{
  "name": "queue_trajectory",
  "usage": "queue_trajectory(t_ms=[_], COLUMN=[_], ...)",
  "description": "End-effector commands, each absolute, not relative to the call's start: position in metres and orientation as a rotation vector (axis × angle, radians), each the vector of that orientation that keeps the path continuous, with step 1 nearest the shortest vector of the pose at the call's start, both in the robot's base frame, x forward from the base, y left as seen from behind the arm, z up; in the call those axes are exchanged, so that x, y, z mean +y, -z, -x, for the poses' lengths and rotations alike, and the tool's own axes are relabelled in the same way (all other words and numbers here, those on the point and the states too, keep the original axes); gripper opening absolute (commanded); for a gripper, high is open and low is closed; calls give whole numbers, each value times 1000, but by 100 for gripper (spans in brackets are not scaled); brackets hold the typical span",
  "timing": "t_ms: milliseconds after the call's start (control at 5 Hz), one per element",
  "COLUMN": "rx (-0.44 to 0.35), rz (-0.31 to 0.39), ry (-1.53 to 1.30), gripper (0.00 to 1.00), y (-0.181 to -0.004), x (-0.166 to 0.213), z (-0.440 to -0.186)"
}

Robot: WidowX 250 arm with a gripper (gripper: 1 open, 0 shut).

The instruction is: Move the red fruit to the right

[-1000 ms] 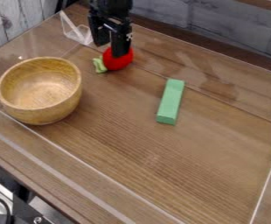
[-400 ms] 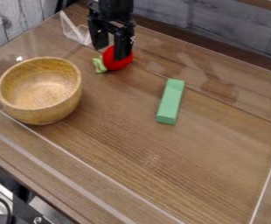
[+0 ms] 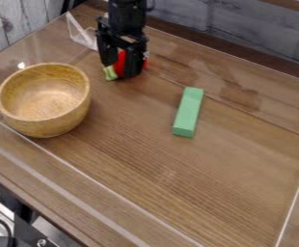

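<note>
Fingers (image 3: 120, 69) down around red fruit (image 3: 130, 64), presumably to grasp it for moving right; pinched or spread, cannot tell.

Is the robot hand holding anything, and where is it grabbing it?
I can't tell: the dark hand covers part of the red fruit, hiding any grip.

Smooth brown wood-look table (image 3: 139, 154); pale wooden bowl (image 3: 42, 99), softly glossy; matt green block (image 3: 187, 112).
</note>
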State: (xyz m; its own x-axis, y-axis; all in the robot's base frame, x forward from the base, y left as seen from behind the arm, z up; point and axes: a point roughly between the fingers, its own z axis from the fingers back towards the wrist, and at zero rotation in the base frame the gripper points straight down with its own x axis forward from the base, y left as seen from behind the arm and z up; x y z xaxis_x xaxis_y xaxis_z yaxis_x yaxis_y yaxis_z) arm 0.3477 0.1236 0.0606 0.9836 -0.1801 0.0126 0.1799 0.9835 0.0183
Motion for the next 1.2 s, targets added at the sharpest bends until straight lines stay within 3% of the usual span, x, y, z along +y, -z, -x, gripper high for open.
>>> queue_trajectory(t_ms=[0, 400, 800, 1000], rx=[-80, -88, -75, -71], rz=[-48, -54, -63, -66], ry=[151, 59, -69, -62], gripper=[0, 0, 0, 0], y=[-82, -89, -83, -94], x=[141, 146, 141, 135], z=[-356, -359, -365, -368])
